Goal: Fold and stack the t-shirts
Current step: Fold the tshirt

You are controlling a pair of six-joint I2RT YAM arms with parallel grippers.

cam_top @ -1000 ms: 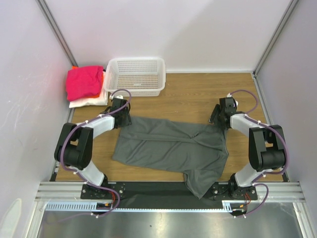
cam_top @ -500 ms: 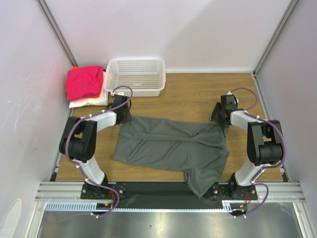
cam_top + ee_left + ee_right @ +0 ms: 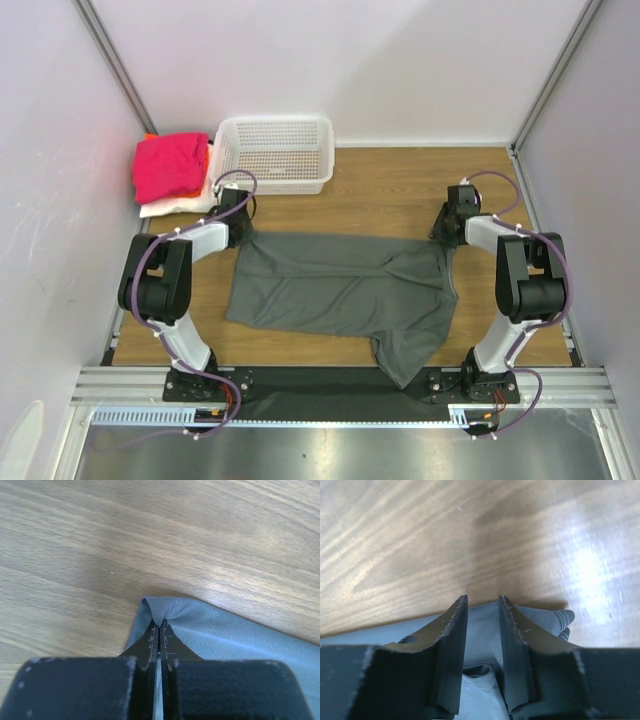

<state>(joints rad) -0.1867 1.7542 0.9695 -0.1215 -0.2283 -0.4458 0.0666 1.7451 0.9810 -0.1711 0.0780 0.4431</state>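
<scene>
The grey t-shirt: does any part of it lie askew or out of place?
Yes. The grey t-shirt lies crooked: its near right part reaches past the near edge of the table, and creases bunch near the right gripper.

A spread t-shirt (image 3: 340,290) is laid across the middle of the table (image 3: 390,190); its far corners are met by the left gripper (image 3: 240,228) and the right gripper (image 3: 447,232); behind, a basket (image 3: 275,152) is set, with stacked t-shirts (image 3: 172,172) placed to its left.
</scene>
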